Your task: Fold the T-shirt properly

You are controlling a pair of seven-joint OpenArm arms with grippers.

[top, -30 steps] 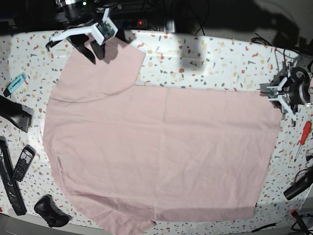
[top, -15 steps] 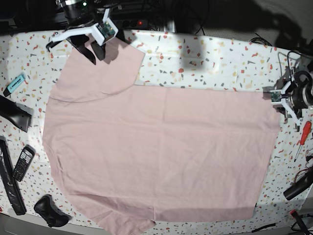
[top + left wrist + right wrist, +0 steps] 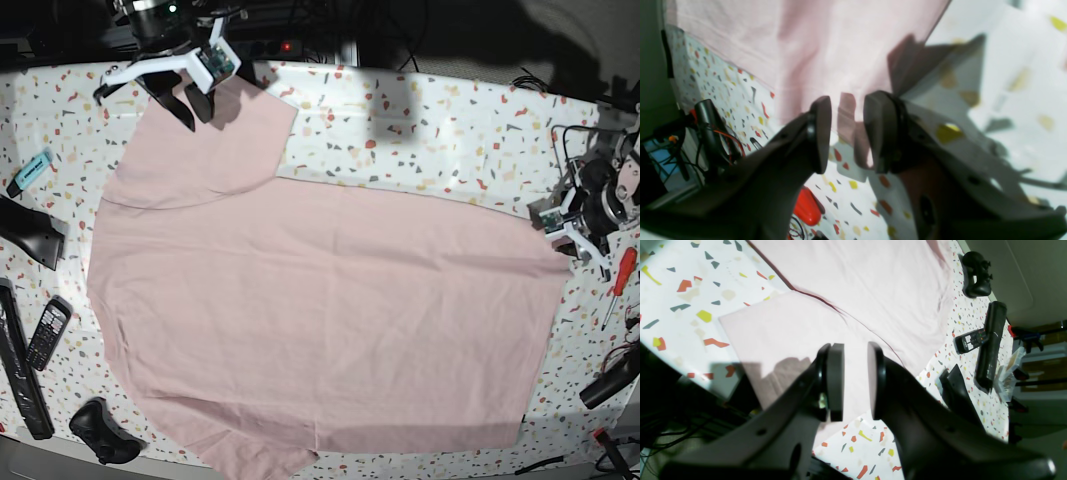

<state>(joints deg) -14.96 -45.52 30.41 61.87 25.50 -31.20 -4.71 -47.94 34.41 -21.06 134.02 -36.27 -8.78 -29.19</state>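
The pale pink T-shirt (image 3: 330, 310) lies spread plain side up over most of the speckled table (image 3: 450, 130). My left gripper (image 3: 553, 222) is at the shirt's far right corner. In the left wrist view (image 3: 846, 133) its jaws stand narrowly apart with the edge of the shirt (image 3: 840, 43) between them, and the corner follows the gripper. My right gripper (image 3: 192, 105) is open and empty high above the upper-left sleeve (image 3: 210, 140). The right wrist view shows its jaws (image 3: 855, 386) over that sleeve (image 3: 780, 330).
A phone (image 3: 47, 333), a long black remote (image 3: 20, 370) and a black game controller (image 3: 100, 430) lie along the left edge. A teal marker (image 3: 30, 172) and a black stand (image 3: 30, 232) are further up. A red screwdriver (image 3: 620, 285) and cables lie at the right edge.
My left gripper has moved toward the near side along the right edge, and the shirt's far right corner came with it, so the top edge now slants. The right arm has not moved.
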